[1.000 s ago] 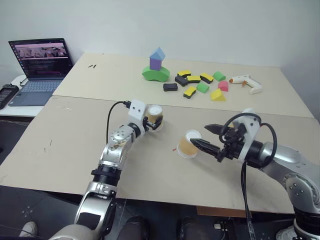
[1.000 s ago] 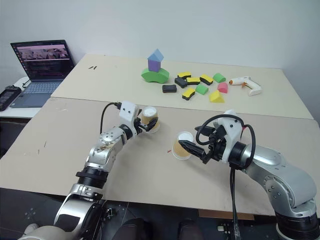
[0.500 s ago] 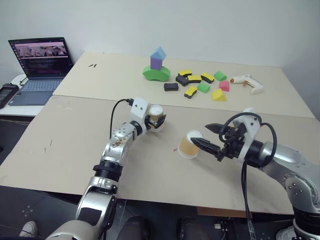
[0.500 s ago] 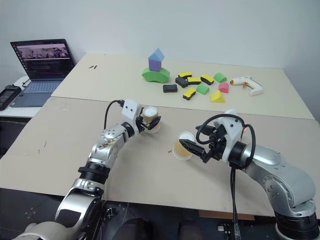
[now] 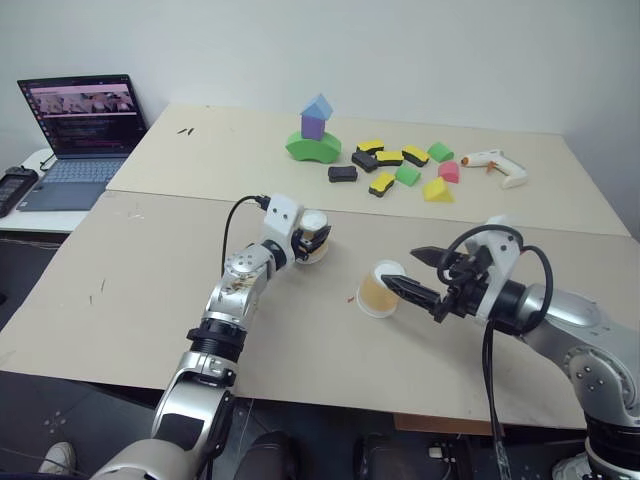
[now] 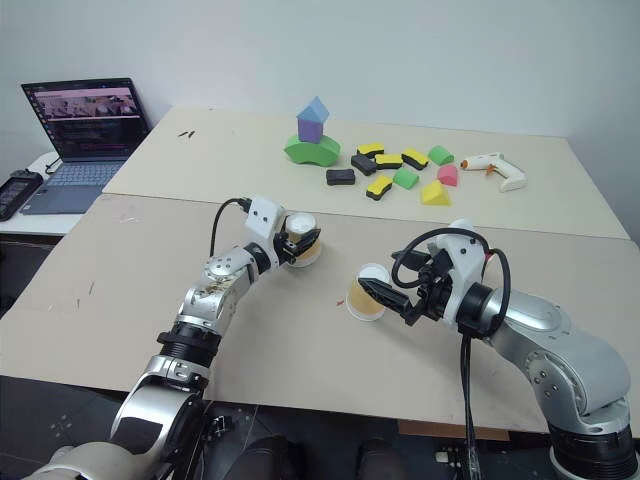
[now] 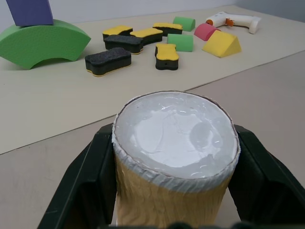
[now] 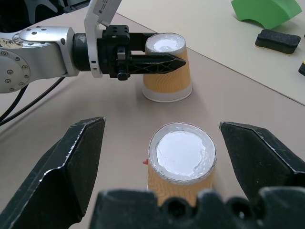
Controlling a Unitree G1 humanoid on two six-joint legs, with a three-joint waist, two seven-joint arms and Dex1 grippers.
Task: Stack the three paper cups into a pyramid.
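Two cups (image 8: 167, 69) (image 8: 182, 160) upside down: thin paper, crushable. Your left gripper (image 8: 159, 61) pinches one's sidewall; right gripper (image 5: 425, 277) gapes empty.

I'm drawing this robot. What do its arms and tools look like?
Both arms are shiny silver metal with black joints and looping black cables. The left tool and right tool each have two pointed black fingers on a white block.
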